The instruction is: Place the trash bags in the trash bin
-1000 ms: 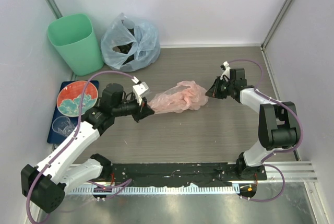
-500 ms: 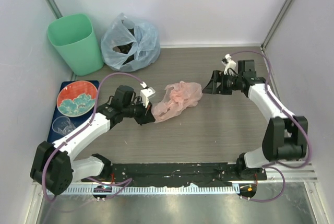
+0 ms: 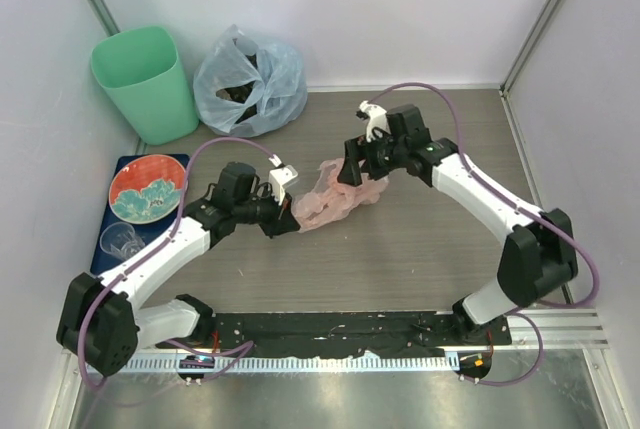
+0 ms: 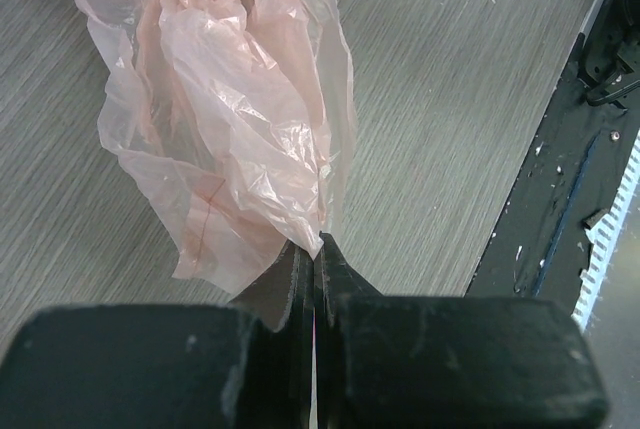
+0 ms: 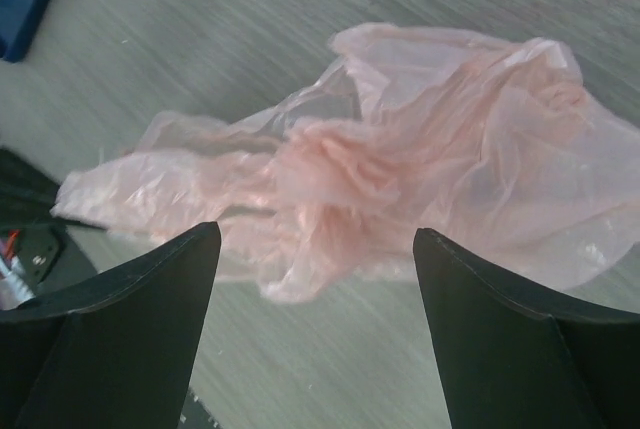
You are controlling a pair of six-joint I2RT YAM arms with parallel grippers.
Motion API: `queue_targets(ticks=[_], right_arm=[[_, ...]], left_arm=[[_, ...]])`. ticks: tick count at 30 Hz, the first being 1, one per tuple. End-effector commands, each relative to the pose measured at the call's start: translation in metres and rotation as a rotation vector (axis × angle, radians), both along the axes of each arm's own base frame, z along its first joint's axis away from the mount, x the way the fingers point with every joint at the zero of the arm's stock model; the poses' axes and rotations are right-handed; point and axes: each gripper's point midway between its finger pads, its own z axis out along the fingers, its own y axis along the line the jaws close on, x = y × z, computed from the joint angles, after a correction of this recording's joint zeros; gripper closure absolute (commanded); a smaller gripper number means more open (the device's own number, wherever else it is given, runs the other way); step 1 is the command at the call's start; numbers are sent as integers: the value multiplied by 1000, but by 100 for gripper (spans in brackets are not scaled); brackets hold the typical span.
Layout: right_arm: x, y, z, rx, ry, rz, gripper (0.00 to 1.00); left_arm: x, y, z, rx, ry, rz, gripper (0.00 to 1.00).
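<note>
Your left hand is pinching one edge of the pink trash bag shut tight. The rest is lying crumpled on the counter just ahead of its fingertips. Your right hand is hovering spread wide, with the bag directly beneath it. The film looks weightless, limp and slippery, so take a thick bunched fold, not one layer. The trash bin is sitting well behind the left hand.

The gray wooden table has a pink bag in the middle. A green bin sits at eleven o'clock, a blue bag just beside it, and a blue tray at nine o'clock.
</note>
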Motion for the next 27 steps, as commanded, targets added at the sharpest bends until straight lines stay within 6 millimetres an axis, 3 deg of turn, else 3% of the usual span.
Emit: queue_targets(ticks=[1, 2, 5, 7, 8, 9, 11, 12, 14, 15, 19, 22, 25, 26, 27], right_arm=[[29, 24, 7, -94, -143, -2, 15], [33, 27, -6, -130, -134, -8, 15], [39, 34, -15, -168, -138, -8, 19], [44, 36, -18, -180, -126, -13, 33], [47, 33, -15, -185, -134, -10, 46], [47, 33, -3, -170, -145, -6, 69], [49, 25, 11, -151, -148, -14, 89], [54, 10, 19, -159, -163, -20, 99], [54, -5, 39, -120, -178, -19, 99], [60, -24, 44, -102, -169, -55, 99], [47, -48, 83, 121, -126, -20, 99], [42, -56, 98, 199, -133, -6, 99], [27, -48, 114, 260, -173, 57, 99], [20, -44, 121, 284, -181, 78, 99], [17, -41, 120, 283, -188, 93, 99]], left_arm=[[2, -7, 22, -50, -80, -20, 100], [1, -7, 22, -49, -77, -21, 100], [3, -6, 21, -40, -88, -7, 100], [4, -4, 18, -28, -87, 7, 100], [6, -1, 15, -12, -79, 34, 100], [7, 2, 11, 3, -74, 51, 100], [8, 8, 5, 31, -56, 88, 100], [7, 15, -2, 50, -46, 108, 100], [0, 22, -12, 55, 1, 138, 100], [-1, 27, -13, 61, -1, 158, 100], [-1, 41, -20, 68, 26, 217, 100], [4, 46, -22, 97, 24, 227, 100], [2, 43, -10, 92, 6, 182, 100], [2, 40, -3, 84, -31, 138, 98], [0, 38, 4, 70, -38, 120, 89]])
